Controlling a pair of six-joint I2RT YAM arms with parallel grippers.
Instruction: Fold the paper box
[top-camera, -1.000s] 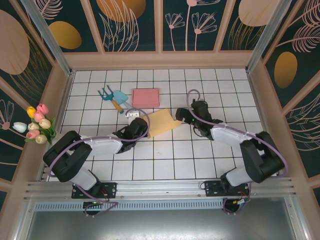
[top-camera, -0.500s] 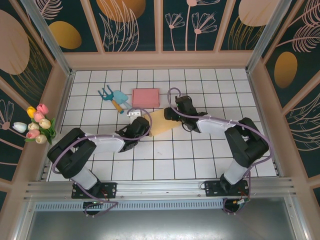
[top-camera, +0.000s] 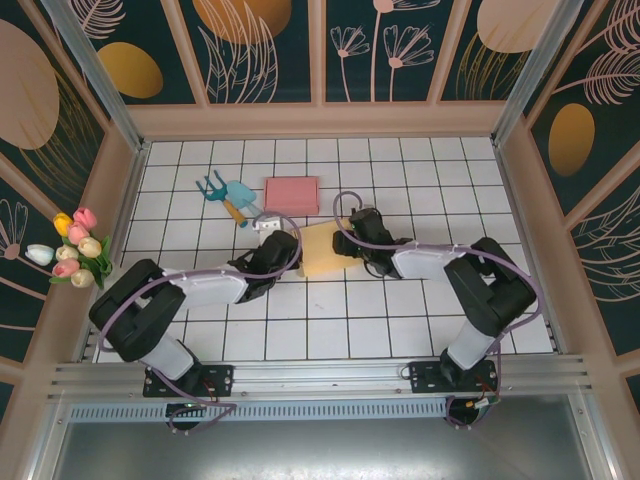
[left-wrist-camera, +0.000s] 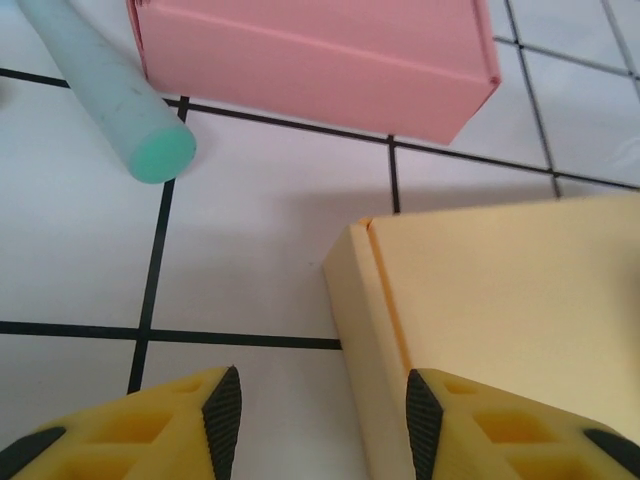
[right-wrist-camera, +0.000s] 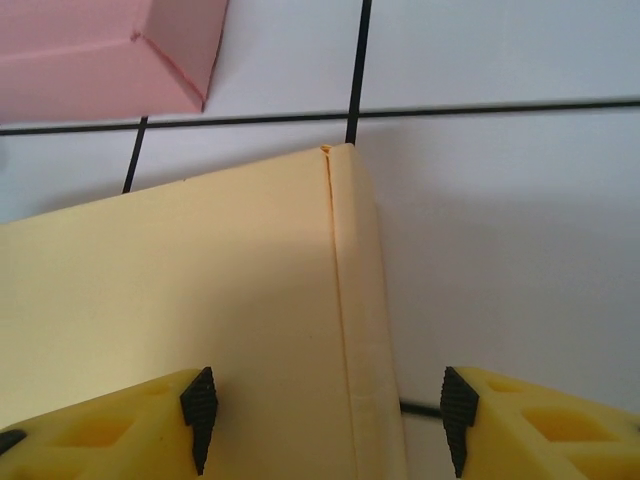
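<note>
One white gridded tabletop (top-camera: 330, 330) bears the yellow box (top-camera: 322, 250), floral panels (top-camera: 260, 60) around.

the paper box (top-camera: 325, 247) is plain pale yellow. the smaller box (top-camera: 291, 194) is plain pink. the table (top-camera: 330, 320) is white, ruled into squares by thin black lines. the tool handle (left-wrist-camera: 110, 95) is pale blue-grey with a mint green end. the left gripper (left-wrist-camera: 318, 425) and right gripper (right-wrist-camera: 325, 425) are bright yellow with black pads (left-wrist-camera: 222, 418). the left arm (top-camera: 200, 290) and right arm (top-camera: 430, 262) are black and white. the walls (top-camera: 260, 50) are dark teal with gold ovals and pale line-drawn leaves. the tulips (top-camera: 78, 245) are yellow, pink and white.
</note>
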